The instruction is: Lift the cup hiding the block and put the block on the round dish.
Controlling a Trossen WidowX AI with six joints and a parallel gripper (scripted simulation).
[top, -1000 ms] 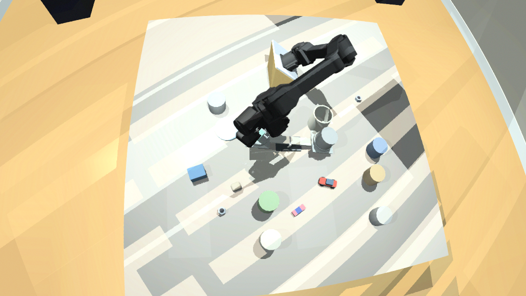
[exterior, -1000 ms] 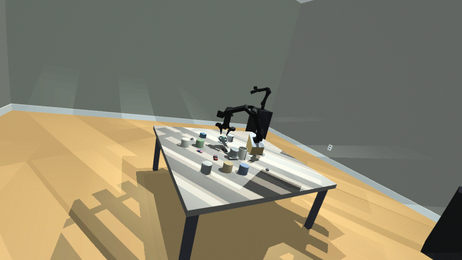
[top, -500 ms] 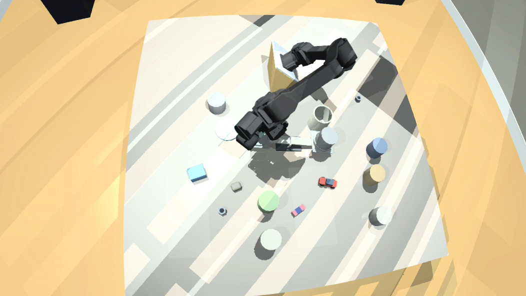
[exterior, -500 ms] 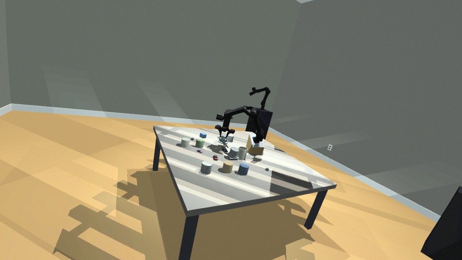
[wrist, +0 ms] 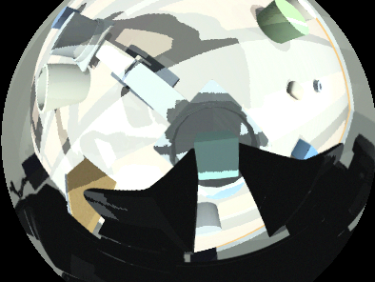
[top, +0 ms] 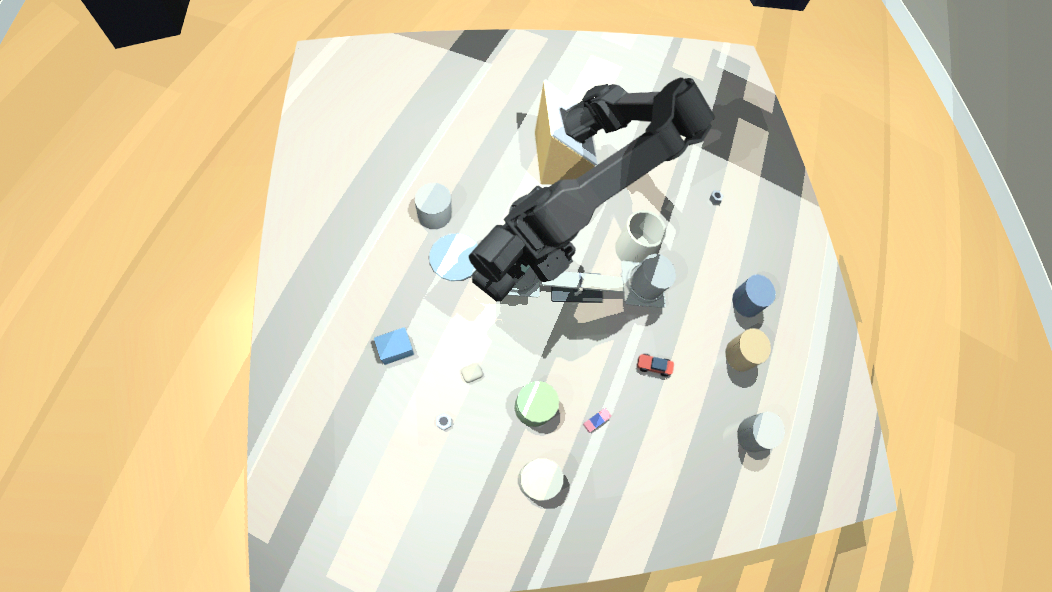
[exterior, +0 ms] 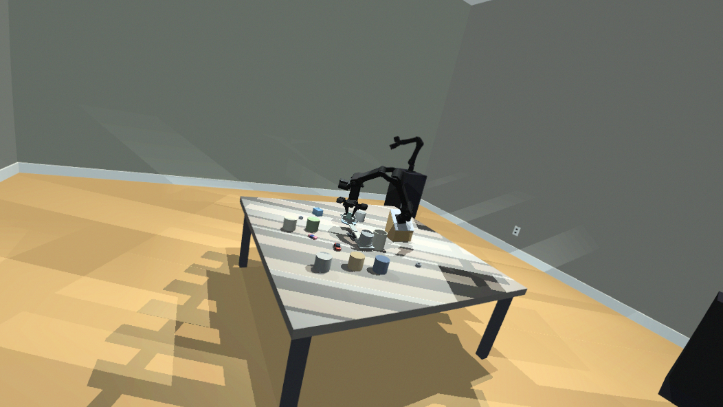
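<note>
A small teal block (wrist: 217,156) sits on the round left pan (wrist: 184,125) of the balance (top: 588,282) (wrist: 148,83). My gripper (wrist: 214,150) (exterior: 348,214) reaches straight down over that pan, and its two fingers press the block's sides. In the top view the wrist hides the block and the fingertips. One pale cup (top: 651,276) stands upside down on the balance's right end. The other pale cup (top: 645,231) (wrist: 64,86) stands upside down off the balance, behind the round dish. The light blue round dish (top: 448,256) lies just left of the wrist.
A wooden wedge (top: 553,147) stands by the arm's base. Cylinders stand around: green (top: 537,402), white (top: 541,479), blue (top: 754,294), tan (top: 748,348), grey (top: 761,431). A blue box (top: 392,344) and a toy car (top: 654,364) lie nearby.
</note>
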